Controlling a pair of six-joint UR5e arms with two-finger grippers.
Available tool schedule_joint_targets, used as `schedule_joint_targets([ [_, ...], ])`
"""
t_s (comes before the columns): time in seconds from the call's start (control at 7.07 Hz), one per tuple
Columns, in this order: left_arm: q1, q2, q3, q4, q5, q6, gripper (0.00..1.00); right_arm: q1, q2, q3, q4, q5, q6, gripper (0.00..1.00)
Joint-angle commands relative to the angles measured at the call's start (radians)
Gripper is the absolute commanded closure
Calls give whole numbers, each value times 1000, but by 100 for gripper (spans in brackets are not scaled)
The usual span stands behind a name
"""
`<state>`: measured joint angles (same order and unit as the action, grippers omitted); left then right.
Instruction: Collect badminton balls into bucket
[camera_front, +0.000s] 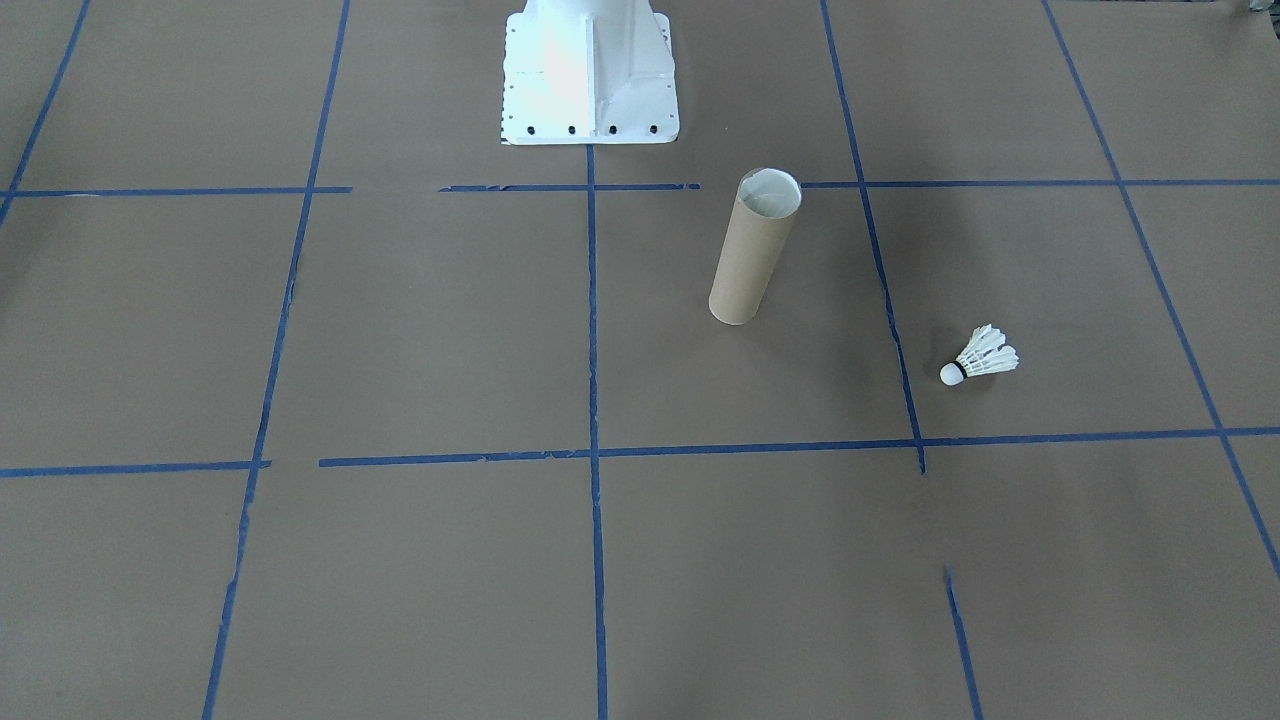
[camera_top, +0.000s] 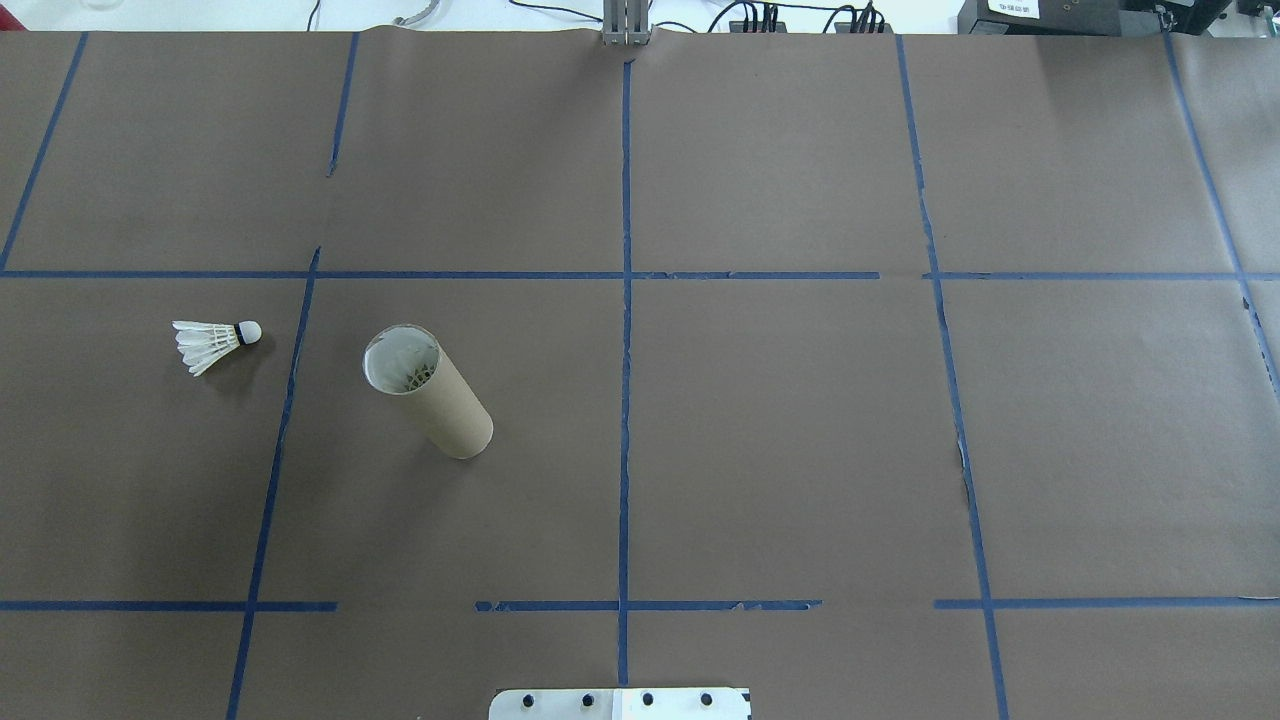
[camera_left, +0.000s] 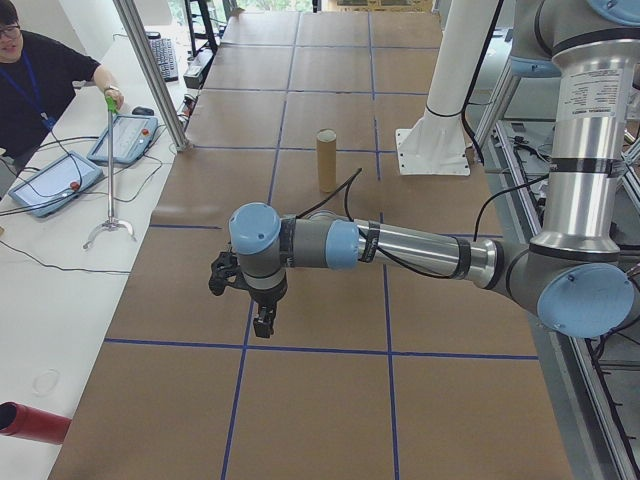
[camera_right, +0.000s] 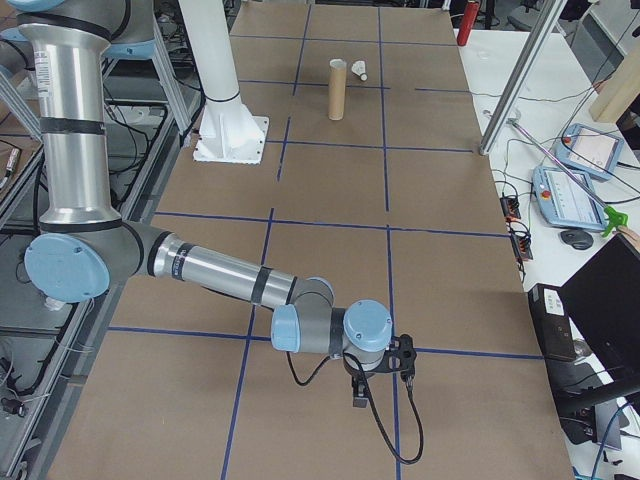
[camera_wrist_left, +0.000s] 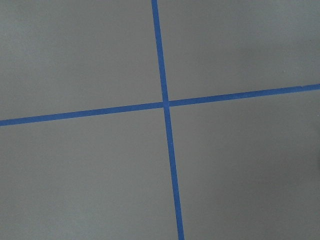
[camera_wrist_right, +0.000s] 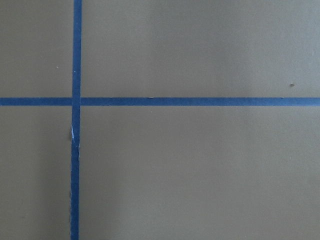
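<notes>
Although both arms hang over the table's far ends, the left gripper (camera_left: 250, 300) is the nearer one to the work. In the left side view it hovers above the brown paper, and the cardboard tube (camera_top: 428, 391) stands further along the table beyond it; the shuttlecock (camera_top: 214, 343) is hidden behind the arm there. The right gripper (camera_right: 385, 375) sits at the opposite end, well apart from both. Each gripper shows only in a side view, so I cannot tell how far either is parted; neither appears to carry anything, and both wrist cameras see only bare paper and blue tape lines (camera_wrist_left: 165, 104).

The shuttlecock lies on its side near the tube but not touching it, on the tube's side toward the left arm's end of the table. Its long axis runs roughly along the table, with the cork tip pointing toward the tube and the feather skirt away.

The tube stands upright, mouth open. From overhead, something pale and feathery shows deep inside, perhaps another shuttlecock already collected; I cannot be sure.
</notes>
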<state>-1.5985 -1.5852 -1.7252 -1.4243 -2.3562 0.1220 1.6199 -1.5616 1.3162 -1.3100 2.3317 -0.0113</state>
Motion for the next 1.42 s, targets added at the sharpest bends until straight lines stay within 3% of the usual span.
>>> schedule_joint_targets([
  [0.0,0,-6,-10,2,1,1,0,0,0,0,0,0,1,0],
  [0.28,2,-21,-8,-2,0,-4,0,0,0,0,0,0,1,0],
  [0.57,2,-114,12,-30,0,-5,0,0,0,0,0,0,1,0],
  [0.71,3,-145,47,-110,0,-7,0,0,0,0,0,0,1,0],
  [1.13,3,-105,198,-368,-9,-21,0,0,0,0,0,0,1,0],
  [1.27,17,-78,232,-525,-2,-129,0,0,0,0,0,0,-1,0],
])
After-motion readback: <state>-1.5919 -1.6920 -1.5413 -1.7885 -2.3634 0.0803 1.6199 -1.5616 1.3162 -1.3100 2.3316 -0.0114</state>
